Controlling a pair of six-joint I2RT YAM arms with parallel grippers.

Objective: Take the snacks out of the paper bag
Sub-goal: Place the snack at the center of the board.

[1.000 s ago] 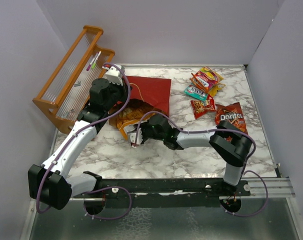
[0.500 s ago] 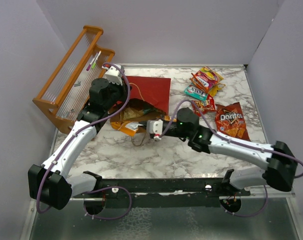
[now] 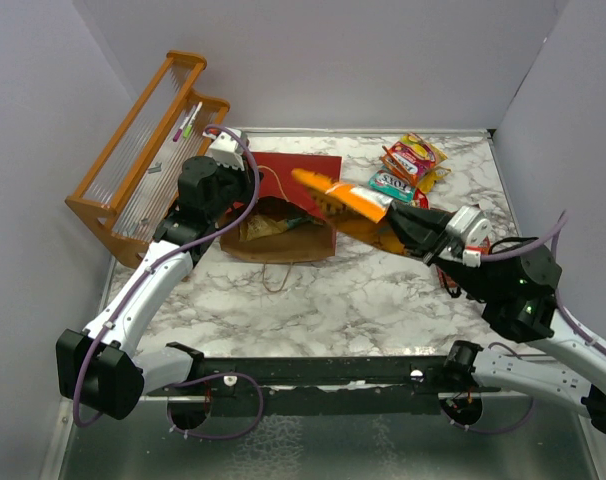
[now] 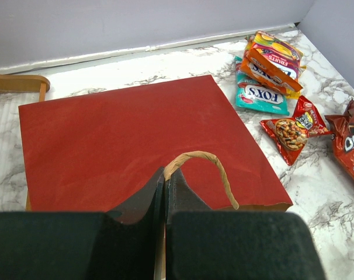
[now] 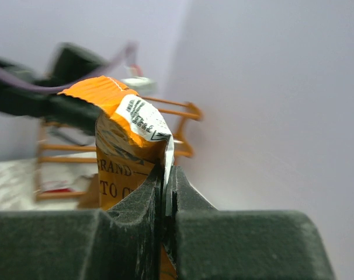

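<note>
The right jaws are clenched on one end of a long orange crinkly packet (image 3: 348, 205), its crimped edge and a white printed flap pinched flat between them. The packet is held up off the desk and points from the jaws toward 10 o'clock, its far tip over the red paper bag. The right arm (image 3: 513, 290) reaches in from 4 o'clock. The left jaws are shut tight at the rim of the flat red paper carrier bag (image 4: 136, 134), right where one end of its thin tan looped handle (image 4: 215, 166) runs into the gap between them. That bag lies on its side on the white marbled desk (image 3: 363, 300) at about 11 o'clock. Its mouth faces 6 o'clock and shows brown inside, with something tan and crumpled in there that I can't make out. The other snacks lie well apart from the bag at 1 to 2 o'clock. There is a teal packet (image 4: 261, 96) and a stack of red and yellow packets (image 4: 273, 52) overlapping its far side. A small red packet with a food picture (image 4: 291, 131) lies just beside it, and a red Doritos bag (image 4: 352, 146) lies farther toward 3 o'clock. An orange wooden slatted rack (image 3: 133, 150) stands at 10 o'clock, with a pink and a green marker (image 3: 188, 122) lying on it.
</note>
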